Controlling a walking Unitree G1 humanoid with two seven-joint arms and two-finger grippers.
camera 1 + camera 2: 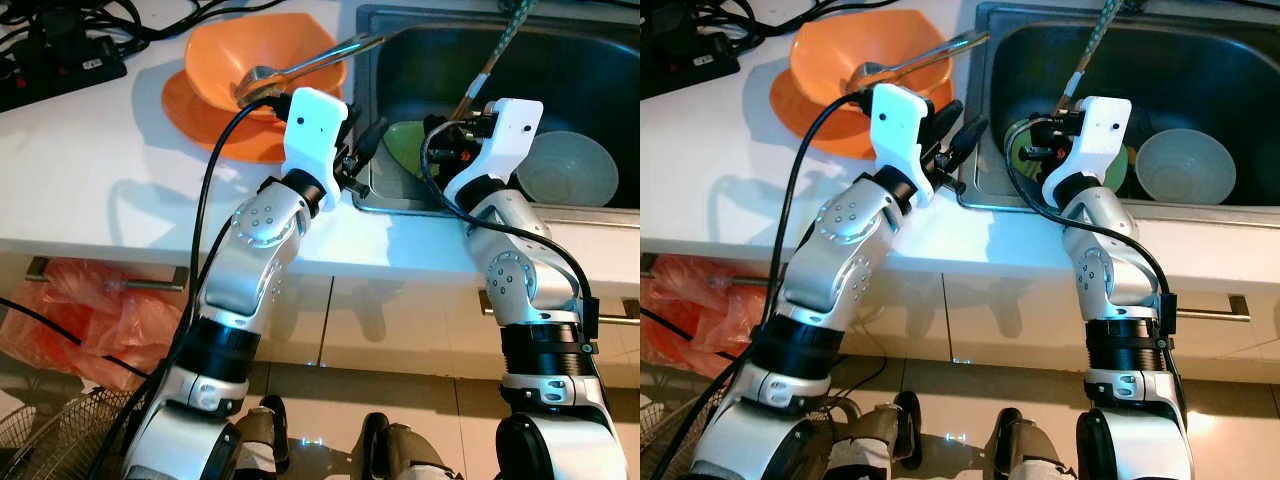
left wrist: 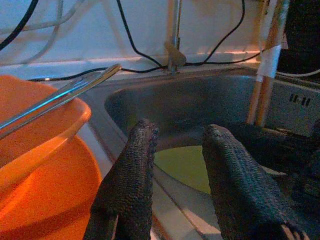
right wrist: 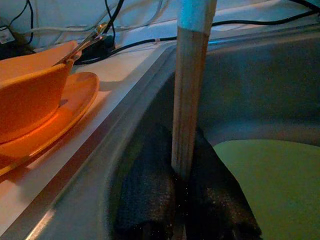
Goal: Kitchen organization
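Two tools at the sink (image 1: 590, 60): right tool (image 3: 182, 190) clamped low on a wooden stick (image 3: 190, 90), left tool (image 2: 175, 175) parted, empty.
Stick stands upright in the basin beside a green plate (image 3: 270, 170); judged light, stiff, prone to pivot, so hold it low.

Both eye views are bright and fairly sharp. The white counter (image 1: 120, 170) is nearly washed out, and the left arm throws a soft grey shadow across it. The steel sink (image 1: 590, 70) stays dark inside, with pale glare along its rim. The floor tiles (image 1: 320, 430) carry small bluish-white reflections. Both wrist views are dim and grainy with a blue cast; in the left one the near pincer fingers (image 2: 131, 185) are soft, while the orange bowl (image 3: 30, 100) glows warmly.
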